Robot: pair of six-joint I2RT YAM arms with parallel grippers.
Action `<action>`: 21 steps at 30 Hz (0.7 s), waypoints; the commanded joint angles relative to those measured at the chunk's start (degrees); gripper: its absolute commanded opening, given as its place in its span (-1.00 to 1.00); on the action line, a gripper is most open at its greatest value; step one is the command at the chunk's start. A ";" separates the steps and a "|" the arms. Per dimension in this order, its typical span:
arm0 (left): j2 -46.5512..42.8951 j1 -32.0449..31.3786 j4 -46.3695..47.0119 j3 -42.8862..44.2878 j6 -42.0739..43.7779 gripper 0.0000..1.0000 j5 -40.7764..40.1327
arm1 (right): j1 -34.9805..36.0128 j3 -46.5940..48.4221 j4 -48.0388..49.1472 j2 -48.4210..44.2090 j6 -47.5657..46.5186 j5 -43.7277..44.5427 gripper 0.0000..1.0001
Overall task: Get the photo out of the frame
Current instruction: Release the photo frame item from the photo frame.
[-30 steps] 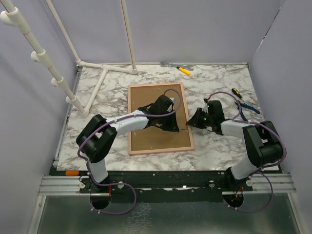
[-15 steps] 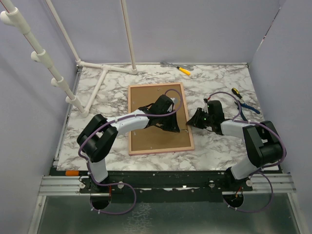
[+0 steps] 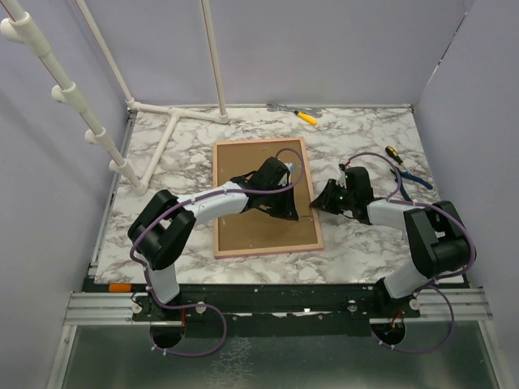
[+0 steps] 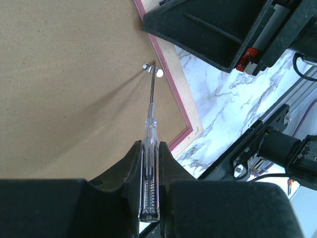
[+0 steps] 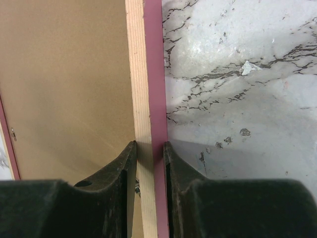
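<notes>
The frame (image 3: 251, 170) lies face down on the table, its brown fibreboard back up inside a thin pink border. The photo is hidden under the back. My left gripper (image 3: 285, 212) is shut on a clear-handled screwdriver (image 4: 149, 173). The screwdriver's tip touches a small metal tab (image 4: 152, 70) at the right rim of the frame (image 4: 64, 74). My right gripper (image 3: 315, 203) is shut on the frame's right border (image 5: 148, 99), one finger on the inner side and one on the outer.
A yellow-handled tool (image 3: 303, 116) lies at the back of the table. More tools with blue and yellow handles (image 3: 405, 166) lie at the right. White pipe stands (image 3: 162, 146) occupy the back left. The marble table (image 3: 365, 138) shows right of the frame (image 5: 237, 74).
</notes>
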 commanded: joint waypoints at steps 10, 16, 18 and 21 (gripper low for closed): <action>2.05 -0.94 -8.16 2.27 3.56 -1.00 0.06 | 0.07 0.24 -0.57 1.11 -0.51 2.73 -0.50; 2.81 -1.11 -9.73 2.96 4.48 -1.00 -0.54 | 0.07 0.29 -0.61 1.08 -0.59 2.71 -0.50; 3.14 -1.33 -9.98 3.23 4.68 -1.00 -0.46 | 0.07 0.29 -0.54 1.00 -0.55 2.80 -0.50; 3.59 -1.62 -10.37 3.65 5.09 -1.00 0.38 | 0.07 0.26 -0.61 0.96 -0.63 2.79 -0.50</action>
